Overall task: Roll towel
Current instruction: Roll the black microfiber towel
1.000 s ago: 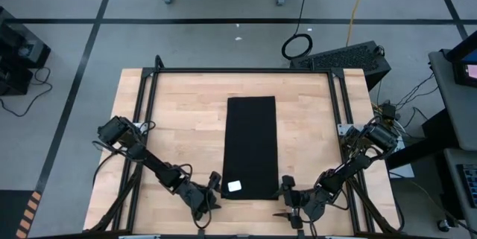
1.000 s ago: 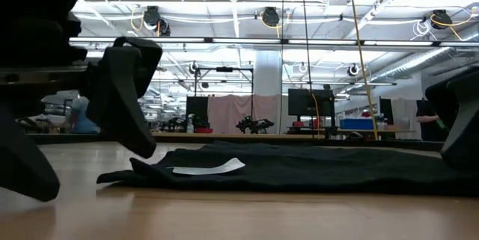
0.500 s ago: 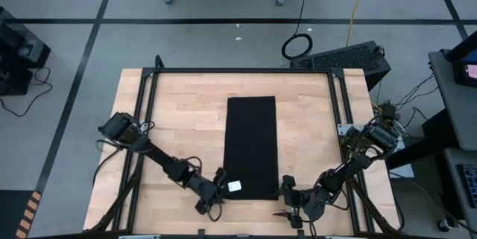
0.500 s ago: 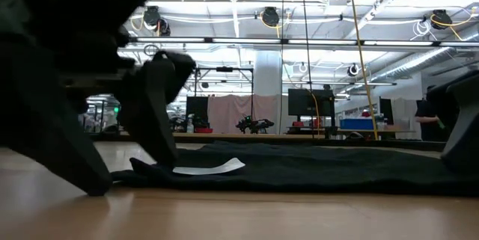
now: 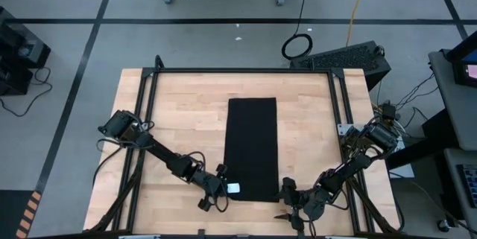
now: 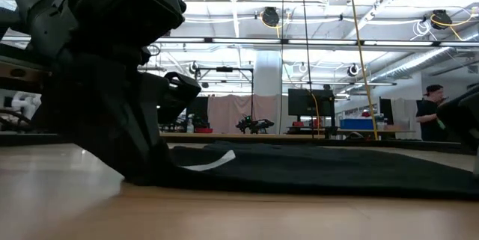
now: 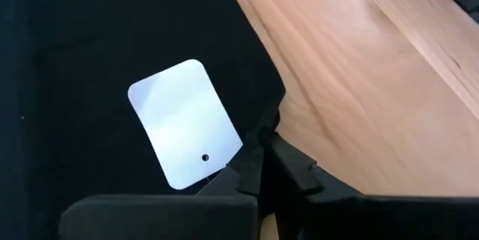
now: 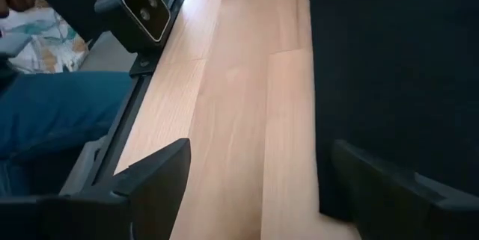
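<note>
Left claw (image 5: 217, 191): down at the near left corner of the towel (image 5: 251, 148), just beside the white tag (image 5: 234, 188); in the left wrist view its fingers (image 7: 254, 167) look pressed together on the cloth's edge, which puckers up there.
Right claw (image 5: 287, 205): low over the bare wood just off the towel's near right corner, fingers (image 8: 153, 174) spread apart, gripping nothing; one finger sits over wood, the other over the edge of the cloth.
Towel: a long black rectangle lying flat, lengthwise along the middle of the tabletop (image 5: 179, 120), far narrower than the wood around it; not yet rolled.
Tag: a small white card with rounded corners and a punched hole, lying on top of the cloth near its near edge.
Tabletop: light wooden planks, framed by a black metal rail (image 5: 242, 71).
In the way: in the low view the left arm (image 6: 105, 83) fills the foreground and hides the towel's corner.
Around: grey floor with dark tape lines, a coiled cable (image 5: 297, 45) and a dark case (image 5: 350, 56) beyond the far right corner.
Person: a blue-clad leg (image 8: 52, 113) beside the tabletop in the right wrist view; another figure (image 6: 431, 113) far back in the room.
</note>
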{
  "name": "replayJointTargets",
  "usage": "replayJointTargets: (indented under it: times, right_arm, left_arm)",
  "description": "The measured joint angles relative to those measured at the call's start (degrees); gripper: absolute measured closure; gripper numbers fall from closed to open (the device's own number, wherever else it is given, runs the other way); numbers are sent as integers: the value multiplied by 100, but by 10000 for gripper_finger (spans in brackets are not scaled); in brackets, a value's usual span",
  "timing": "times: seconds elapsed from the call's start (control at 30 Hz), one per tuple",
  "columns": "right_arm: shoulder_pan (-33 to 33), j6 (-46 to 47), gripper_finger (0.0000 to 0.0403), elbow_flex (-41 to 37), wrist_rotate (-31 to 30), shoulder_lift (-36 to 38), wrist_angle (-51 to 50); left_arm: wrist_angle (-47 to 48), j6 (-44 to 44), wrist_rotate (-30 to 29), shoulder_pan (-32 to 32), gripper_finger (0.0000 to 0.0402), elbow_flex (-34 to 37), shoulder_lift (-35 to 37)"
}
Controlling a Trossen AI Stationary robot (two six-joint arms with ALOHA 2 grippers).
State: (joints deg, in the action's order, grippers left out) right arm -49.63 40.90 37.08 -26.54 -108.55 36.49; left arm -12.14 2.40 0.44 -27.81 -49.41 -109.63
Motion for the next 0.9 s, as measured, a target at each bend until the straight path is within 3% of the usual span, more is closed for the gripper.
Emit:
replayJointTargets:
  times: [0.2, 0.53, 0.9]
  right_arm:
    - [-126, -693, 89, 0, 20, 111, -126]
    - [-459, -1195, 89, 0, -1352, 619, -1379]
    - [-356, -947, 91, 0, -1260, 190, -964]
  left_arm:
    - [-177, 221, 53, -28, 395, 22, -5]
    - [-425, 734, 121, -33, 395, 31, -16]
    - [-516, 891, 126, -37, 395, 33, -19]
